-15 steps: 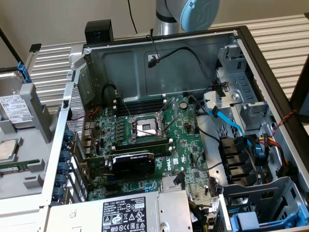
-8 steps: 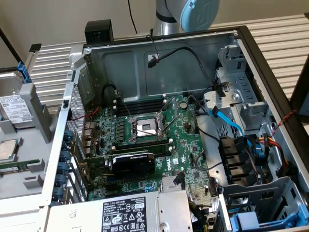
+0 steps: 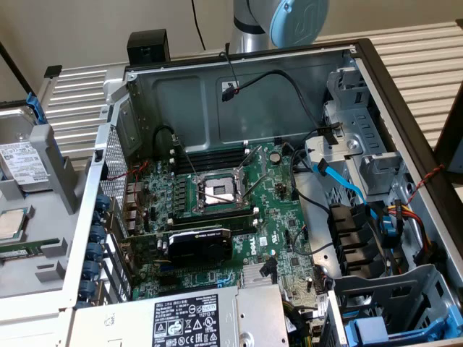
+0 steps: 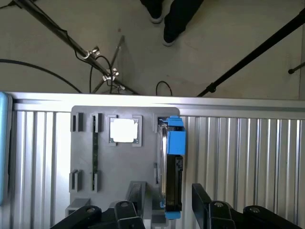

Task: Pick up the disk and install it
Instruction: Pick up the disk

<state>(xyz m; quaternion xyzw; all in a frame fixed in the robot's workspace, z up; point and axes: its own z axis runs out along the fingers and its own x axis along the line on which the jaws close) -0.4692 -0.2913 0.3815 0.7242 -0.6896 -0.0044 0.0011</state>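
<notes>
The disk (image 4: pixel 172 167) stands on edge in a slot of a grey holder tray (image 4: pixel 86 143), clipped in a blue plastic carrier. My gripper (image 4: pixel 167 202) hovers over it, open, with one finger (image 4: pixel 137 195) on one side of the disk and the dark finger (image 4: pixel 201 200) on the other, neither touching it. In the exterior view the disk (image 3: pixel 22 163) shows its white label at the far left, outside the open computer case (image 3: pixel 239 87). The arm's grey and blue joint (image 3: pixel 289 18) rises behind the case.
A small square silver chip (image 4: pixel 125 130) sits in the same tray. Inside the case are the motherboard (image 3: pixel 217 195), a labelled power supply (image 3: pixel 188 318), loose cables and drive bays (image 3: pixel 362 238) on the exterior view's right. A person's shoes (image 4: pixel 164 19) and stand legs are on the floor.
</notes>
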